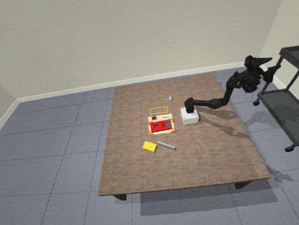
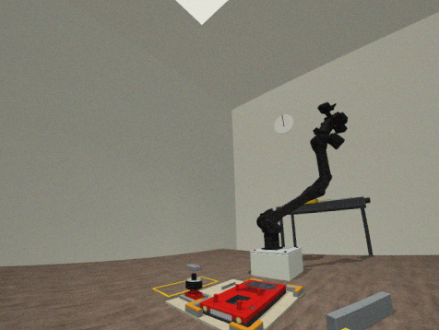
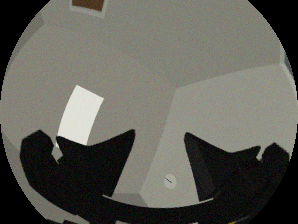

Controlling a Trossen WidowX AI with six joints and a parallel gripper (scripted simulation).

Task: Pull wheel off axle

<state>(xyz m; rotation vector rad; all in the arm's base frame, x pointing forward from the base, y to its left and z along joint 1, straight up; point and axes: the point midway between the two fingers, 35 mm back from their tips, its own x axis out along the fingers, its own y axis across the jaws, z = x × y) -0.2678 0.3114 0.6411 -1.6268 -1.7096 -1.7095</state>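
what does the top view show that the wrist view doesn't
Only the top view shows the table, the wheel on its axle, the yellow-outlined marked area, the red board, a yellow block and the cart.

Only the wrist view shows the wall clock and a bright ceiling panel.

Both show the tool, open and holding nothing, raised far from the wheel.

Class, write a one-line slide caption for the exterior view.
Arm raised high, open gripper empty, far from the wheel on its axle beside the yellow marked area.
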